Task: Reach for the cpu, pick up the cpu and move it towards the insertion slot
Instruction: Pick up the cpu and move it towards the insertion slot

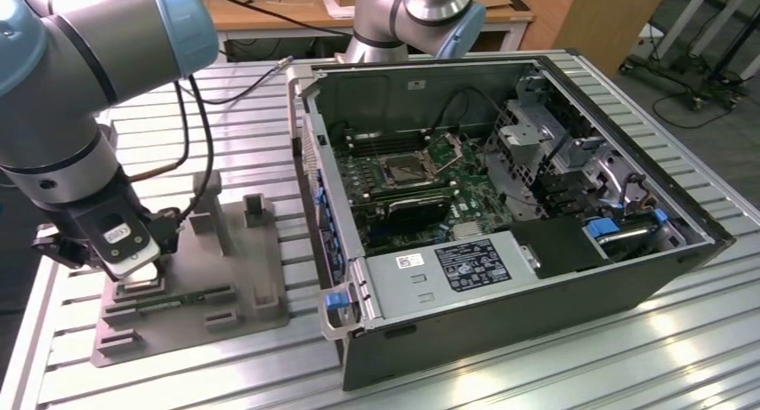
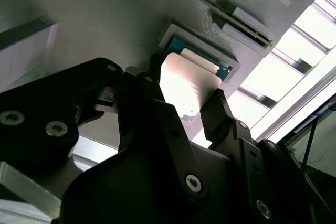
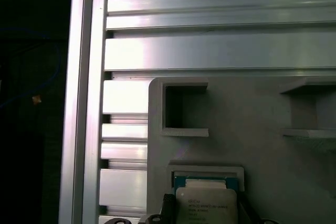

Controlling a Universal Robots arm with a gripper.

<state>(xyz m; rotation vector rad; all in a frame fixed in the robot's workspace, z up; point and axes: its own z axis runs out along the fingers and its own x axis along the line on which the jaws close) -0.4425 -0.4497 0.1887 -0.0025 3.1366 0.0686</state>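
Observation:
The cpu (image 2: 184, 90), a small square chip with a silvery lid, lies in the square recess of the grey plastic tray (image 1: 244, 268) at the exterior view's left. It also appears as the cpu (image 3: 206, 203) in the first wrist view, with a green rim at its far edge. My gripper (image 1: 131, 266) is down over it. The two black fingers (image 2: 218, 111) stand against opposite sides of the chip, so the gripper (image 2: 186, 85) is shut on it. The insertion slot (image 1: 410, 170) is the dark square socket with a metal frame, on the green board inside the open computer case.
The open computer case (image 1: 511, 277) takes up the middle and the exterior view's right, with tall metal walls around the board. A green memory stick (image 1: 178, 299) lies in the tray near me. A second arm (image 1: 416, 19) stands behind the case. Ribbed aluminium table (image 3: 210, 45) surrounds the tray.

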